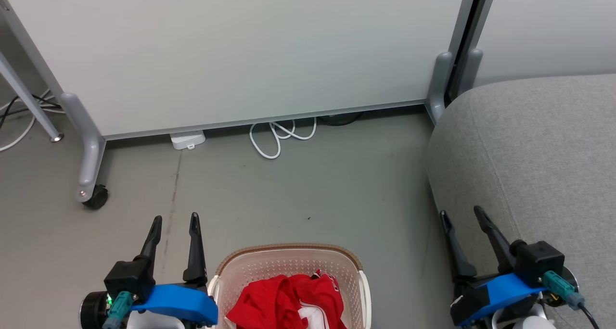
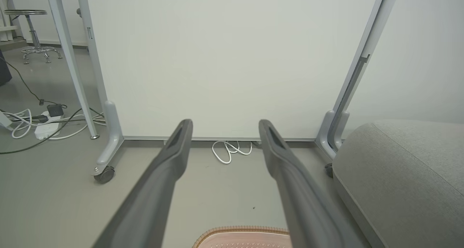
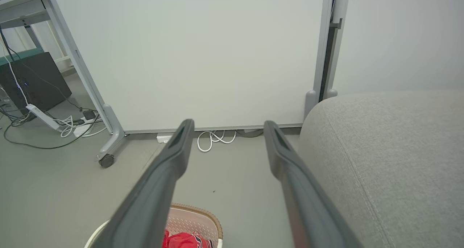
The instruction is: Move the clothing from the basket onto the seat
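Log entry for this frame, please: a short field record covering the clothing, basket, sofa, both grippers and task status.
clothing: red with white panels, bunched inside the basket
basket: cream, perforated, brown rim, standing on the floor between the grippers
sofa: light grey, on the robot's right, no clothing on the part in view
left gripper: open, empty, just left of the basket
right gripper: open, empty, by the sofa's edge
background: white partition panel, looped white cable below it
task status: not begun
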